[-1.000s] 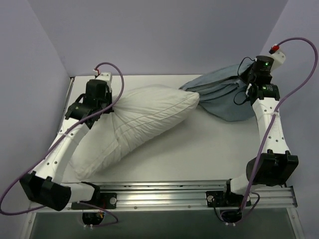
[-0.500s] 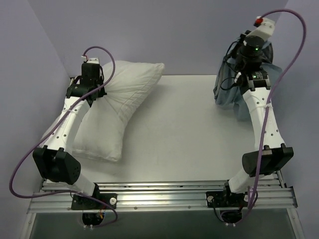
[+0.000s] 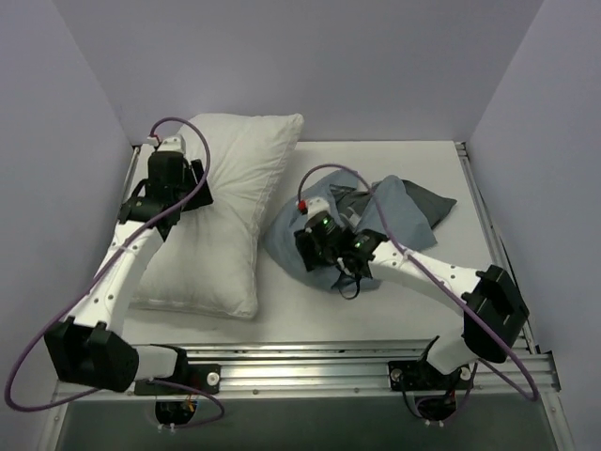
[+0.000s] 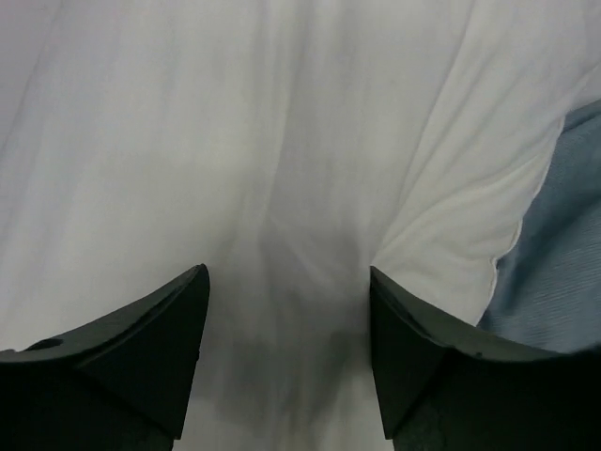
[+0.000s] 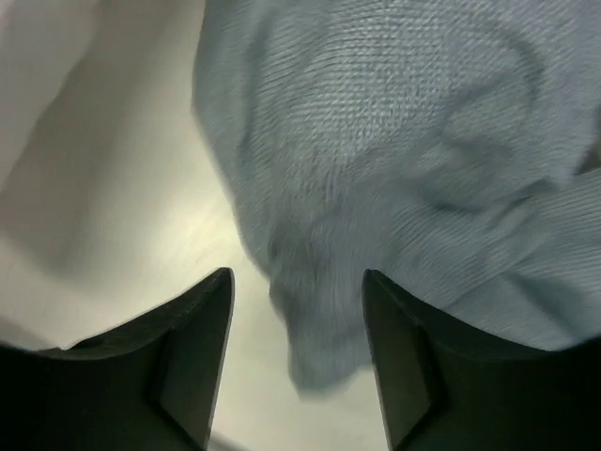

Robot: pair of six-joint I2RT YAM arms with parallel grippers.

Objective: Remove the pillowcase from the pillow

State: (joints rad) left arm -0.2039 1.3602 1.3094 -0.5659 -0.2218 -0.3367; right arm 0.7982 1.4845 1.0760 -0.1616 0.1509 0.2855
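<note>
Right gripper (image 5: 296, 287) gapes, gripping nothing, over the crumpled pillowcase (image 3: 399, 211) at centre frame, just beside the bare pillow (image 3: 235, 188) at upper left. Left gripper (image 4: 286, 282) gapes over the pillow. The cloth looks limp and light, so pinch a raised fold.

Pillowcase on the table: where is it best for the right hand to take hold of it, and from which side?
Probably the loose edge of the pillowcase lying between the open fingers of the right hand, taken from above. The cloth lies crumpled and limp on the table, so a raised fold pinches easily.
</note>
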